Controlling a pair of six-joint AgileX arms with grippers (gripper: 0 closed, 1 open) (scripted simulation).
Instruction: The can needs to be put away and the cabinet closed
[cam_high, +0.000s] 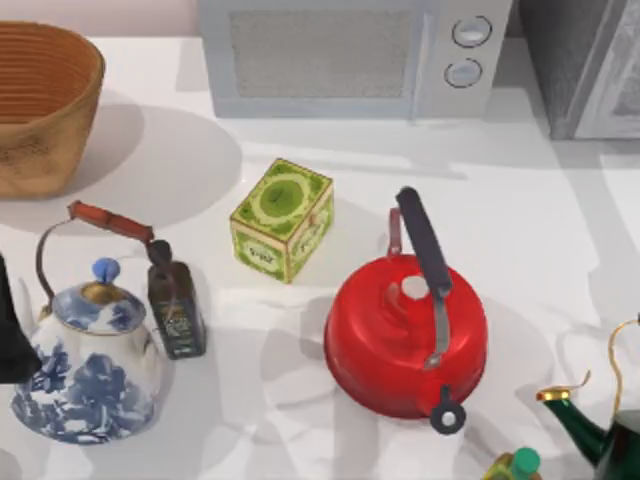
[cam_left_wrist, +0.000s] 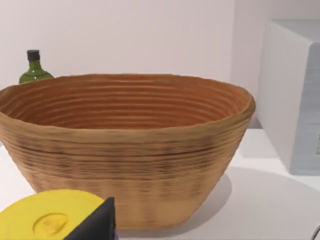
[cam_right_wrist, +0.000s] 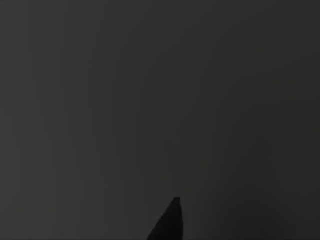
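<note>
The white table (cam_high: 520, 220) carries everything. Along its far edge stands the white microwave (cam_high: 340, 55), two round knobs at its right. Just right of it, in the far right corner, the cabinet (cam_high: 570, 60) shows as a dark speckled-grey block with a pale framed door panel at its right. Whether that door is ajar cannot be told.

The woven basket (cam_high: 40, 110) sits at the far left. From the left wrist view its ribbed orange walls (cam_left_wrist: 125, 105) are plain, though its floor is hidden behind the near rim. A green glass bottle (cam_left_wrist: 34, 67) stands behind it.

Right of centre is the red kettle (cam_high: 400, 335), lid on and dark handle folded across the top. At the near left stands the blue-and-white teapot (cam_high: 85, 365), lid on, its hoop handle raised. The green square tea tin (cam_high: 283, 218) is shut, between the microwave and the kettle. A small dark bottle (cam_high: 175, 305) stands just beside the teapot. At the near right edge a green pot with gold trim (cam_high: 600, 425) is partly in view.

The left gripper (cam_left_wrist: 97, 225) hangs low beside a yellow lid (cam_left_wrist: 50, 217), facing the basket (well apart from the cabinet across the table). Whether it grasps anything cannot be told. The right wrist view is dark.
</note>
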